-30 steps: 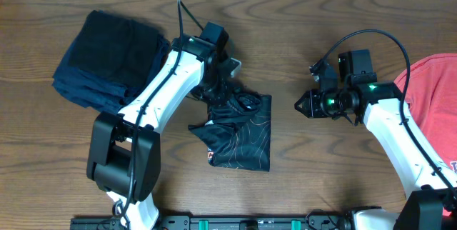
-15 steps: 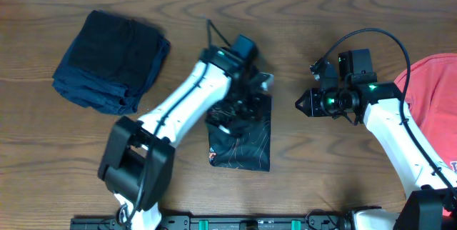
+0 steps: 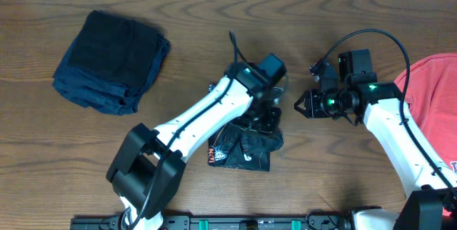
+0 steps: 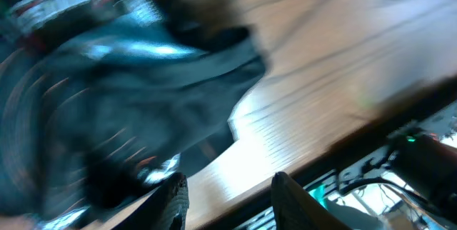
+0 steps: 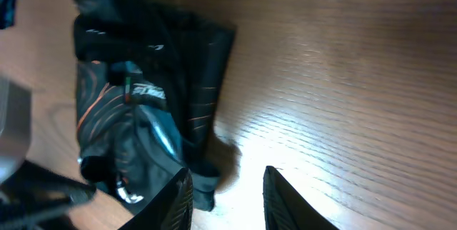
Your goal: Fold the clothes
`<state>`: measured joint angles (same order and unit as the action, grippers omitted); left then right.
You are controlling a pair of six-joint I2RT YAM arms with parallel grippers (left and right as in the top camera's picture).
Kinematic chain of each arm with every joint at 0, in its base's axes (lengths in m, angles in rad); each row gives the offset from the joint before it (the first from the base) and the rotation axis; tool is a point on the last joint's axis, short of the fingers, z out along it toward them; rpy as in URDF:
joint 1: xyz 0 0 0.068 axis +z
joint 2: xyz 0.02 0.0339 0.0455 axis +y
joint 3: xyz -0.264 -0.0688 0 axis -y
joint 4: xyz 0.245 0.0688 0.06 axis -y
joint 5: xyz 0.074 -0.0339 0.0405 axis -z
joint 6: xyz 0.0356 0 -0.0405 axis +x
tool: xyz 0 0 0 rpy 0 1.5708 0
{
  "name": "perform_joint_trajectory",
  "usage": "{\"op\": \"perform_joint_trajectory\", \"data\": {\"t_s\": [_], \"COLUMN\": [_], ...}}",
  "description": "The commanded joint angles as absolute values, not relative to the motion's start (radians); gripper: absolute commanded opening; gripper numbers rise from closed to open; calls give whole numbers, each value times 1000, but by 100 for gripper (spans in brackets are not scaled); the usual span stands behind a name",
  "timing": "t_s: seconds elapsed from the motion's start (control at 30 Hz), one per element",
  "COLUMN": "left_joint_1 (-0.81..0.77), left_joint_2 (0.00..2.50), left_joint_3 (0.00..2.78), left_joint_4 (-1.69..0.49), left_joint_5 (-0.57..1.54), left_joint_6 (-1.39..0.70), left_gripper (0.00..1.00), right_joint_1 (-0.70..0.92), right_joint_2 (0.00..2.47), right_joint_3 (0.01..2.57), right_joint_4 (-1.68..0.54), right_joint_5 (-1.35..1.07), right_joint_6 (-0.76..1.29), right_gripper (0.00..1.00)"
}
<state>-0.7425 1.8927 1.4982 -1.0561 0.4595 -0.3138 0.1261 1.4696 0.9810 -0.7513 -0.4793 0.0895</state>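
Note:
The black jersey [image 3: 241, 146] with thin orange lines lies bunched in a small fold at the table's middle front. My left gripper [image 3: 265, 121] hovers over its upper right corner. In the blurred left wrist view the jersey [image 4: 107, 101] fills the left side, and the left gripper [image 4: 228, 203] stands open with only bare wood between its fingers. My right gripper [image 3: 300, 106] sits just right of the jersey, pointing at it. In its wrist view the jersey [image 5: 143, 94] lies ahead to the left, and the right gripper [image 5: 227, 198] is open over bare table. A coral-red T-shirt [image 3: 432, 108] lies at the right edge.
A folded dark blue pile of cloth [image 3: 111, 62] rests at the back left. The table's front edge with a black rail [image 3: 257, 223] runs close below the jersey. Brown wood tabletop [image 3: 343, 173] lies between the jersey and the red T-shirt.
My left arm swung right across the jersey, dragging its cloth over into a smaller bundle, and its jaws opened off it. The right jaws widened slightly; that arm stayed put.

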Motion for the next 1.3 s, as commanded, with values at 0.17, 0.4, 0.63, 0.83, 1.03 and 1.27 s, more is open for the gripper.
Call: {"op": "perform_joint_trajectory", "data": {"t_s": [0.17, 0.4, 0.63, 0.83, 1.03, 1.27], "left_joint_1": [-625, -640, -734, -823, -795, -654], "left_joint_2": [1876, 1876, 1876, 1874, 1837, 1649], "left_joint_3": [1508, 1394, 1236, 1254, 1286, 1290], "left_joint_4": [-1201, -1129, -858, -745, -796, -960], "left_joint_5": [402, 392, 620, 749, 739, 488], "left_joint_6": [-213, -207, -266, -310, -309, -308], "left_gripper": [57, 40, 6, 7, 11, 16], "right_joint_1": [153, 181, 181, 180, 180, 199], "right_joint_2": [1472, 1472, 1472, 1472, 1472, 1472], "right_joint_3": [985, 985, 985, 985, 984, 979], "right_joint_4": [-779, -786, -781, -782, -810, -826], "right_joint_5": [-633, -484, -414, -414, -415, -506], "right_joint_6": [-15, 84, 134, 134, 134, 65], "right_gripper": [34, 32, 32, 32, 36, 41]}}
